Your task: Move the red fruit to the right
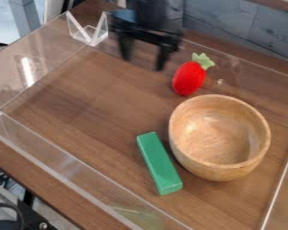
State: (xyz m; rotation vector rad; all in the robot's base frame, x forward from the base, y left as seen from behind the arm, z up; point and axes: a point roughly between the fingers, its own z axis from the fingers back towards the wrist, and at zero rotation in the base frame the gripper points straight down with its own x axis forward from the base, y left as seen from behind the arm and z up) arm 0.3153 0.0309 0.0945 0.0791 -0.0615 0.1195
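Note:
The red fruit [191, 76] is a small strawberry-like toy with a green leafy top, lying on the wooden table just above the bowl. My gripper [143, 52] hangs to its left, pointing down, a short gap away and touching nothing. Its two dark fingers [161, 54] stand apart with nothing between them, so it is open.
A round wooden bowl [220, 137] sits right of centre, below the fruit. A green rectangular block [158, 162] lies to the bowl's left. Clear plastic walls [39, 144] rim the table, with a clear bracket [86, 30] at the back left.

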